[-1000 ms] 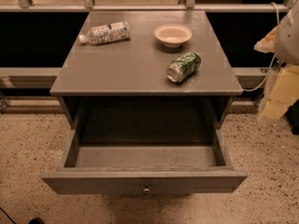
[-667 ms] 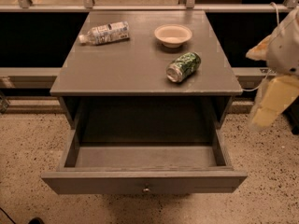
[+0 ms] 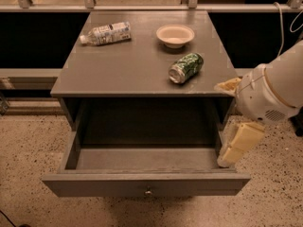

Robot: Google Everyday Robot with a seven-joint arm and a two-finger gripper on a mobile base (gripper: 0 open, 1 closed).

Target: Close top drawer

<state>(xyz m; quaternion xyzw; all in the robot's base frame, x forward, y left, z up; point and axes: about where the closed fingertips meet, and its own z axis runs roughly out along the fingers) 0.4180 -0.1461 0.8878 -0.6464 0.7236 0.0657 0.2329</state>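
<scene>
The grey cabinet [image 3: 137, 67] holds the centre, its top drawer [image 3: 94, 184] standing pulled out toward 6 o'clock, the gripper [image 3: 239, 144] just beside the drawer's right side at 4 o'clock, open or closed I cannot tell, a bottle [image 3: 105, 33] at 11 o'clock.

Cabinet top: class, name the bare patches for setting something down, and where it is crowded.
Bare: the front left of the cabinet top, below the bottle; also the open top drawer floor. Crowded: right side, with bowl, can and the gripper by the front right corner.
</scene>
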